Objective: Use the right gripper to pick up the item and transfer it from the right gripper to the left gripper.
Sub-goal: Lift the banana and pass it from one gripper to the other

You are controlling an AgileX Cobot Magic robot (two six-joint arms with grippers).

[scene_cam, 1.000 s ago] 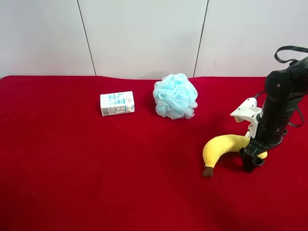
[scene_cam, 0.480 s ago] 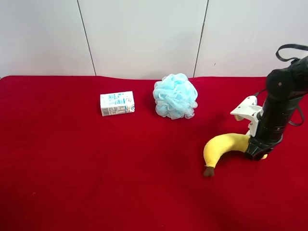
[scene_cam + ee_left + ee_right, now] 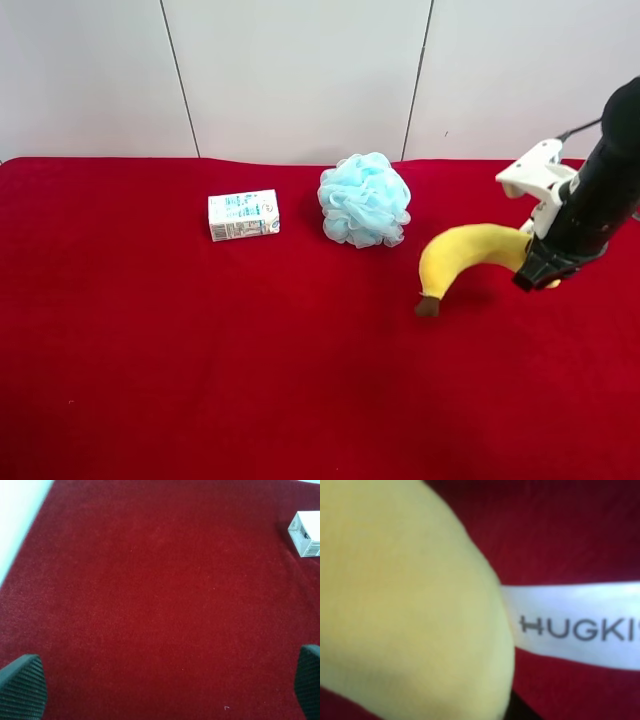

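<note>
The yellow plush banana hangs in the air above the red cloth at the exterior high view's right, its brown stem tip pointing down. My right gripper, on the black arm with a white bracket, is shut on the banana's right end. The right wrist view is filled by the yellow plush and its white fabric tag over red cloth. My left gripper is open over bare red cloth; only its two fingertips show. The left arm is out of the exterior high view.
A light-blue mesh pouf sits at the back middle of the red table. A small white printed carton lies left of it and also shows in the left wrist view. A white wall stands behind the table.
The right gripper closed on the banana's end and lifted it off the cloth, moving up and back. The pouf and carton have not moved.
</note>
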